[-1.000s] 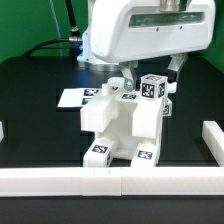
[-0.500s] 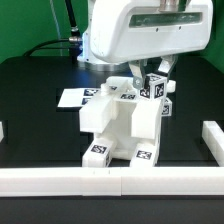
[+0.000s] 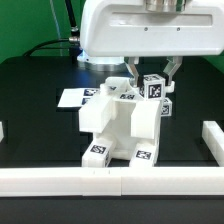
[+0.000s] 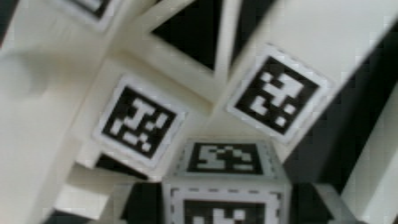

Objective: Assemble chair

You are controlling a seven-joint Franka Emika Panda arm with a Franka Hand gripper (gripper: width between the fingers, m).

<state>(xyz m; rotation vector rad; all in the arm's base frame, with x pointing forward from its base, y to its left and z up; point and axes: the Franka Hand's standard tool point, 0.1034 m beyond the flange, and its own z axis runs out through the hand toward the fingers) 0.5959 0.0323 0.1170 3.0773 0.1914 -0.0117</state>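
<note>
The partly built chair (image 3: 118,125), white blocks with black-and-white tags, stands mid-table in the exterior view. A tagged cube (image 3: 153,87) sits at its top, toward the exterior view's right. My gripper (image 3: 152,80) hangs straight above it under the big white robot body. Its two dark fingers (image 3: 133,72) flank the cube and are shut on it. In the wrist view the same cube (image 4: 226,195) fills the space between the jaws of the gripper (image 4: 226,208). Beyond it are more tagged chair faces (image 4: 139,120).
The marker board (image 3: 73,97) lies flat behind the chair toward the exterior view's left. A long plain white rail (image 3: 110,182) runs along the front edge, with a separate side rail running back at the exterior view's right. A black cable hangs at the back left.
The fingers stood wide apart a second ago and have closed onto the tagged cube. The robot body has turned slightly; the chair has stayed put.
</note>
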